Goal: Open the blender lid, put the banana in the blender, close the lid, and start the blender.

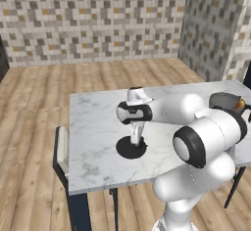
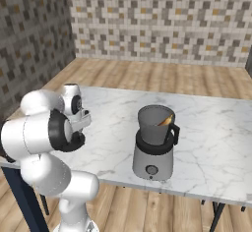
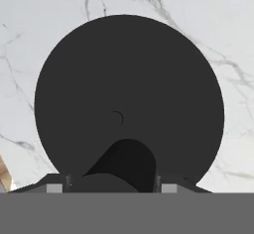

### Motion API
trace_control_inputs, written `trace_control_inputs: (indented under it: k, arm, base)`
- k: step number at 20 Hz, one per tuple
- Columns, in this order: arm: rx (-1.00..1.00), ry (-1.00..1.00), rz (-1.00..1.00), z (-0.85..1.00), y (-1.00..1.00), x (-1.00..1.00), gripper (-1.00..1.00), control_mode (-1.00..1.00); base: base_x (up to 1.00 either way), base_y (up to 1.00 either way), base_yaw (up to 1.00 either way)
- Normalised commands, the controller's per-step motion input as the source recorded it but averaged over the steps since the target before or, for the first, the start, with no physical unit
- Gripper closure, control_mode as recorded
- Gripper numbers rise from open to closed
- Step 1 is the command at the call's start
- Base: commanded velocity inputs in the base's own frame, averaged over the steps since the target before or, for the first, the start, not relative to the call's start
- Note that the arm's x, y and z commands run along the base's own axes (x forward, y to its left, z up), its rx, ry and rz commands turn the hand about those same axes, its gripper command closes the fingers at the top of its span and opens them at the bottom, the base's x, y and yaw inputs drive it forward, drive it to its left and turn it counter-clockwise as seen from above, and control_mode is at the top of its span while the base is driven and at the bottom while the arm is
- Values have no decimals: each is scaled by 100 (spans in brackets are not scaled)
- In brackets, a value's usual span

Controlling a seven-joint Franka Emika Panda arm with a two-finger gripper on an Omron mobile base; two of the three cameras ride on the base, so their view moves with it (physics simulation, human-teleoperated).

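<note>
The blender lid [image 1: 131, 149] lies flat on the marble tabletop [image 1: 93, 127], well apart from the blender [image 2: 154, 145]; the claw [image 1: 135, 140] stands straight over the lid, its fingers down at the lid's middle, though whether they grip the knob I cannot tell; the blender's jar stands uncovered, with the banana [image 2: 166, 120] leaning inside it against the rim.

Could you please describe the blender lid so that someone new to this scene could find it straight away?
Start at the white marble table; the blender stands open-topped at one end. The blender lid lies flat near the table's front edge, under the end effector. It is the sole flat black disc there.
</note>
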Motion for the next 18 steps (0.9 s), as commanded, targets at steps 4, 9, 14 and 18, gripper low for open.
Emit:
trace_control_inputs:
  k: [4, 9, 14, 18]
  arm:
    - [0, -12, 0, 69, -13, -10, 100, -100]
    - [0, -11, 0, 75, -21, -6, 100, -100]
    - [0, -8, 0, 67, -27, -8, 100, -100]
    - [0, -8, 0, 62, -39, -8, 100, -100]
  base:
    - [0, 0, 0]
    - [0, 0, 0]
    - [0, 0, 0]
    - [0, 0, 0]
